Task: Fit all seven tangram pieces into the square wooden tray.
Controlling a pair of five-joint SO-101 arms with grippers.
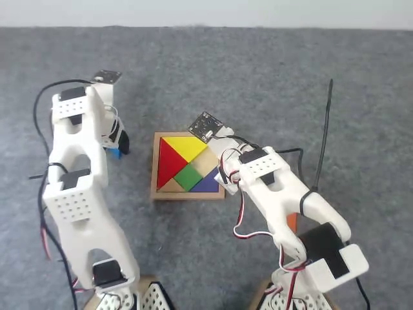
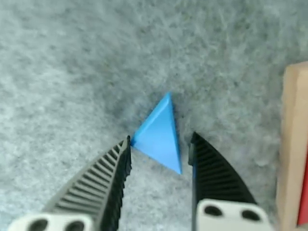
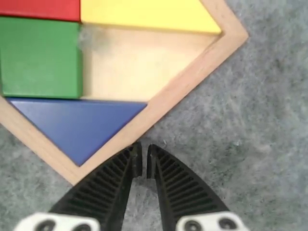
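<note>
A thin black strip [image 1: 324, 129] crosses grey carpet [image 1: 271, 77].

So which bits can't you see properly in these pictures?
- High view: the blue triangle is mostly hidden behind the left arm.
- High view: the right arm covers one side of the tray.
- Left wrist view: the picture edge cuts off nearly all the tray.
- Right wrist view: the edge cuts off the red piece.

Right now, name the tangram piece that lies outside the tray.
The light blue triangle, on the carpet within the open left hand. The red, yellow, green and dark blue pieces sit inside the tray.
</note>
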